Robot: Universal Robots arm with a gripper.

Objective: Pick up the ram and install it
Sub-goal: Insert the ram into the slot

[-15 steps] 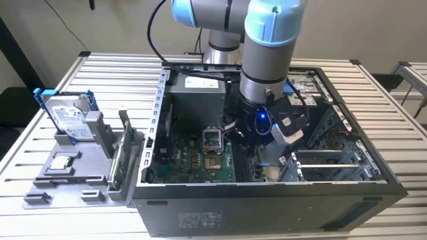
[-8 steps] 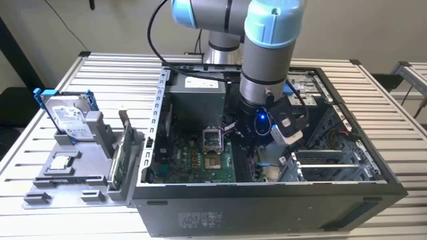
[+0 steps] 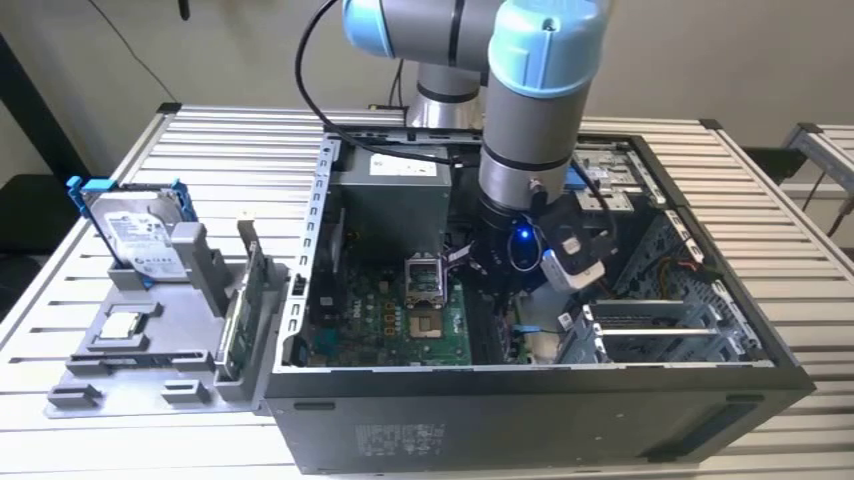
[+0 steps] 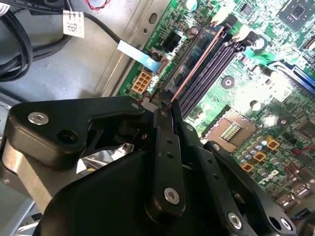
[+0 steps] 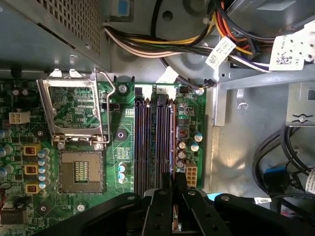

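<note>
The ram (image 4: 197, 63) shows edge-on as a thin dark stick with a coppery edge. It runs away from my fingertips along the memory slot (image 5: 170, 142) nearest the motherboard's edge. My gripper (image 4: 167, 104) is shut on the ram's near end, its black fingers (image 5: 162, 206) pressed together over it. In the first wrist view the ram (image 5: 173, 147) lines up with that outer slot; whether it is seated I cannot tell. In the exterior view the arm (image 3: 534, 150) reaches down into the open computer case (image 3: 534, 400).
Beside the slots are the open CPU socket (image 5: 78, 172) and its raised bracket (image 5: 74, 108). Cable bundles (image 5: 197, 44) and the power supply (image 3: 387, 195) crowd the case. Outside it, a grey holder (image 3: 134, 350) carries the hard drive (image 3: 134, 235) and a green card (image 3: 244, 300).
</note>
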